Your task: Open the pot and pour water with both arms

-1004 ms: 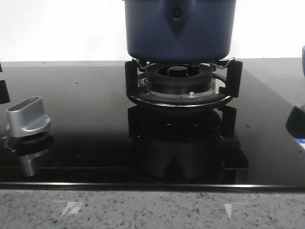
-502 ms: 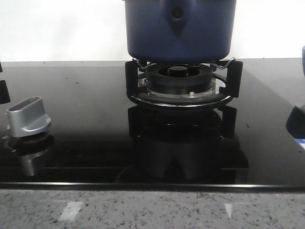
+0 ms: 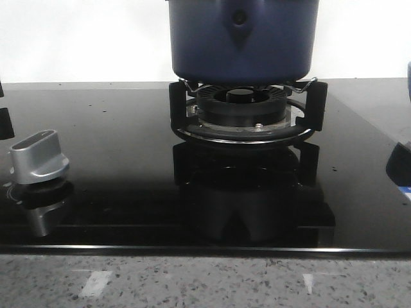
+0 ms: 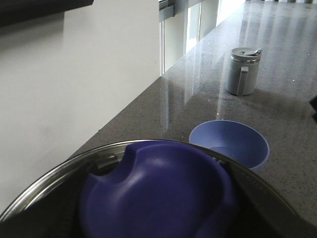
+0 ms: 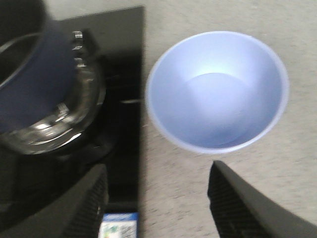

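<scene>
The dark navy-blue round pot [image 3: 243, 40] sits on the black burner grate [image 3: 244, 115]; its lid is off, nothing poured. The right gripper [image 5: 158, 201] gapes above the pale-blue bowl [image 5: 218, 91]; the left's state cannot be told.

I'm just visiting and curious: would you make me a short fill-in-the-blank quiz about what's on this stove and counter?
1. The large dark navy-blue round pot sits on the black gas ____.
2. The silver stove knob is mounted on the glossy ____ glass cooktop.
3. The light-blue round bowl rests on the speckled grey ____, beside the cooktop.
4. The right gripper has its jaws ____.

Missing words: burner; black; countertop; open
</scene>
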Motion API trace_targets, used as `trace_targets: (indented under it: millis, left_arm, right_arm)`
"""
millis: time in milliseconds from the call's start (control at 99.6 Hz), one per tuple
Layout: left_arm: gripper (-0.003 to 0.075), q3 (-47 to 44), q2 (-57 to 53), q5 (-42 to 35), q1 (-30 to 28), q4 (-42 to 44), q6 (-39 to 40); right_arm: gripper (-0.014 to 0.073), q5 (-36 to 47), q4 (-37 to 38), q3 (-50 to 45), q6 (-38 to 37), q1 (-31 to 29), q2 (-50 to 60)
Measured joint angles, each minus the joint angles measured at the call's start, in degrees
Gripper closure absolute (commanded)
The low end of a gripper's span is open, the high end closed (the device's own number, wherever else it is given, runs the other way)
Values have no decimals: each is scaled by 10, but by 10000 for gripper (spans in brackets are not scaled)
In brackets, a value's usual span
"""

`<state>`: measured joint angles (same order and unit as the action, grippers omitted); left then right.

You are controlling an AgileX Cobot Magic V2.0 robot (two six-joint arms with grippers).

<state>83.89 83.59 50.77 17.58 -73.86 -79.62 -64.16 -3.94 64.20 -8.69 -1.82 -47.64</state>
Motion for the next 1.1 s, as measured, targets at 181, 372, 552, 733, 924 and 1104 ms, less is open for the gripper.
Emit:
trace_targets:
  millis: [181, 372, 552, 733, 924, 1104]
  left_arm:
    - [383, 0, -42, 4, -1, 36, 23]
    - [383, -20, -65, 0, -1, 43, 30]
    - [383, -66, -77, -26, -1, 38, 33]
    - [384, -84, -83, -33, -1, 32, 33]
    - [384, -87, -99, -35, -1, 29, 33]
    - [384, -86, -112, -35, -1, 26, 33]
  right_arm:
    - [191, -12, 59, 49, -11, -58, -71]
    - [191, 4, 69, 51, -41, -92, -140]
    - [191, 27, 70, 51, -80, -125, -198]
    - [191, 28, 70, 51, -90, -131, -246]
    - [191, 28, 70, 51, -93, -132, -286]
    - [191, 28, 51, 51, -94, -152, -319]
